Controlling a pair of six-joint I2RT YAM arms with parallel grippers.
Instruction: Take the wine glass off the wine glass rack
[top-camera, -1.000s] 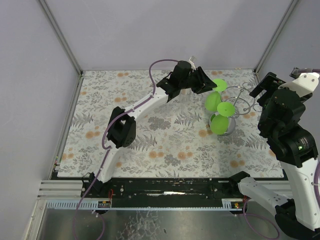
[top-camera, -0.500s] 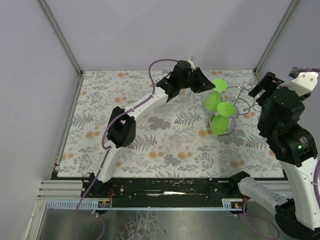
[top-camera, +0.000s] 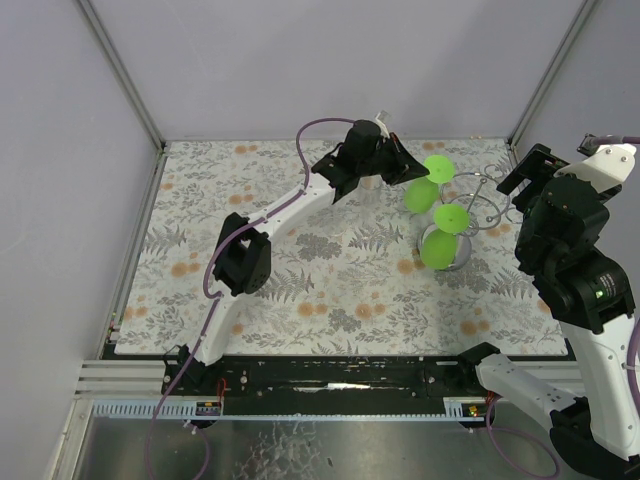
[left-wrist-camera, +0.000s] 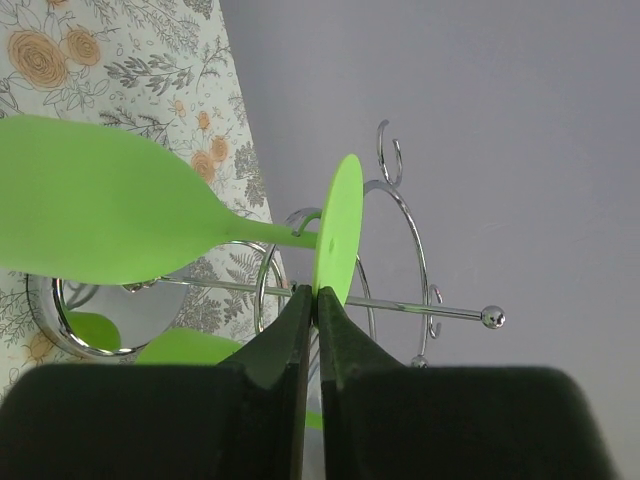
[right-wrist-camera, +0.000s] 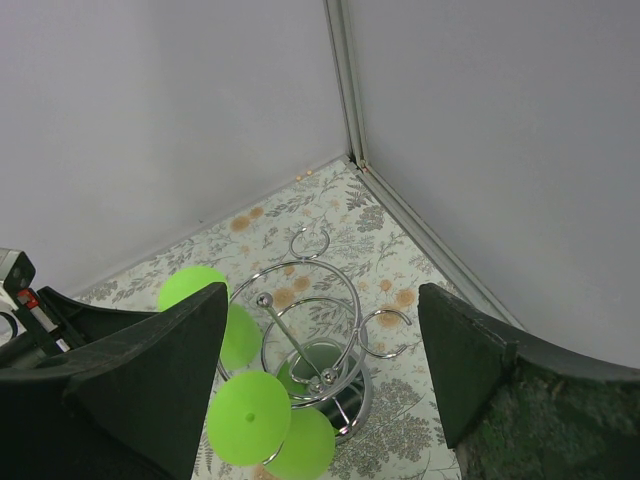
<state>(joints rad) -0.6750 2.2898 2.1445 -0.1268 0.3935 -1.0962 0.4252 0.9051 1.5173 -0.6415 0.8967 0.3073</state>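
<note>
Left tool (left-wrist-camera: 315, 300) pinches the foot-disc edge of the bright green wine glass (left-wrist-camera: 110, 215), its stem hooked in the silver wire wine glass rack (left-wrist-camera: 175, 308) at the patterned counter's (top-camera: 300, 280) far right; prob. light, stiff, slick, so a stem grip looks surer.

Wine glass (left-wrist-camera: 110, 205), bright green, opaque: lies sideways in frame, bowl at left, thin stem running right to a round foot seen nearly edge-on. Left gripper (left-wrist-camera: 316, 297), black: two fingers (left-wrist-camera: 280, 345) rise from the bottom edge, tips pinched together on the foot's lower rim. Wine glass rack (left-wrist-camera: 420, 309), chrome wire: central post (left-wrist-camera: 200, 286) crosses behind the fingertips and ends in a small ball at right; ring base (left-wrist-camera: 45, 320) at lower left; looped arms curl above and below the post. Second green glass (left-wrist-camera: 190, 348), partly visible beside the base. Floral table cover (left-wrist-camera: 150, 50), upper left. Plain grey wall (left-wrist-camera: 480, 100), right.
</note>
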